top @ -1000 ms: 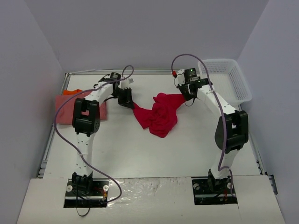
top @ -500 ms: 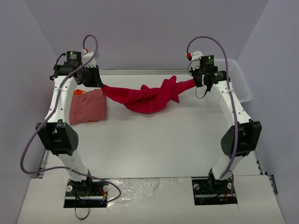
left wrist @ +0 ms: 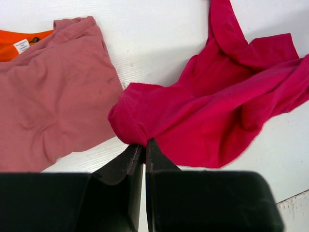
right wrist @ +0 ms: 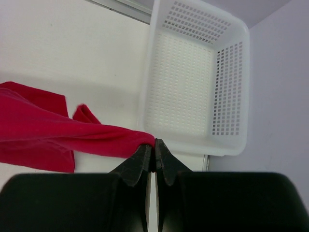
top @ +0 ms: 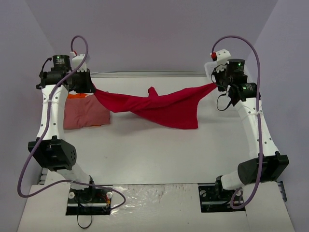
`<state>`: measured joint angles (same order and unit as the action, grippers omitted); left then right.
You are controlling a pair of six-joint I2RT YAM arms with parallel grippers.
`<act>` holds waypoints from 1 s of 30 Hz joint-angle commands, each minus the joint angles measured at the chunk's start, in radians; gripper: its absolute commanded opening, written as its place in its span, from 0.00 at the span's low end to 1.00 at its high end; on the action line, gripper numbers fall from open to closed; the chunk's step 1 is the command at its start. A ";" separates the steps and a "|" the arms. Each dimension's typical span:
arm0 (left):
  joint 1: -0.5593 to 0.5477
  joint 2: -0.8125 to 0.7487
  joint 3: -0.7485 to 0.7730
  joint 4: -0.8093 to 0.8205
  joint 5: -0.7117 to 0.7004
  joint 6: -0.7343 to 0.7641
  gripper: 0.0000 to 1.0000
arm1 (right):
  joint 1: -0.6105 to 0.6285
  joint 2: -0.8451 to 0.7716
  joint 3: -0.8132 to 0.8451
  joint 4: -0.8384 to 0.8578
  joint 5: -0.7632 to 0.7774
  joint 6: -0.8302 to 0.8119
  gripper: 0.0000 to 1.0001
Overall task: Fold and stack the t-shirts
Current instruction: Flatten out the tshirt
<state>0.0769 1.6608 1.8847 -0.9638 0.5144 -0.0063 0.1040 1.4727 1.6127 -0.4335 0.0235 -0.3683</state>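
The left gripper (left wrist: 145, 145) and the right gripper (right wrist: 154, 145) are each pinched tight on opposite ends of the bright red cloth t-shirt (top: 159, 107). It hangs stretched between them, sagging over the white table (top: 145, 154). The folded salmon pink t-shirt (top: 86, 114) lies over the orange t-shirt (left wrist: 14, 46) at the left.

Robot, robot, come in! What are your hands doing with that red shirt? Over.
Left gripper and right gripper shut on bright red cloth t-shirt, stretched between them. Folded salmon pink t-shirt lies beside left end.
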 commanded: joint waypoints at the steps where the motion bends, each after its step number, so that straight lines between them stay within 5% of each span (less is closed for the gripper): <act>1: 0.027 -0.068 0.005 -0.019 -0.004 0.035 0.02 | -0.020 -0.072 -0.049 0.004 0.023 -0.017 0.00; 9: 0.034 -0.072 -0.002 -0.023 0.007 0.026 0.02 | -0.047 -0.086 -0.045 0.004 0.021 -0.015 0.00; 21: 0.032 -0.122 -0.226 0.065 0.047 0.023 0.02 | -0.046 -0.115 -0.155 -0.008 -0.088 -0.011 0.00; 27: 0.018 -0.147 -0.311 0.097 0.045 0.035 0.02 | -0.033 -0.126 -0.233 -0.183 -0.261 -0.125 0.00; 30: -0.002 -0.154 -0.352 0.105 0.030 0.052 0.02 | 0.008 -0.124 -0.295 -0.295 -0.287 -0.185 0.26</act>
<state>0.0914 1.5631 1.5372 -0.8852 0.5480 0.0158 0.0792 1.3766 1.3663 -0.5755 -0.1841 -0.4583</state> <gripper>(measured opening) 0.034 0.213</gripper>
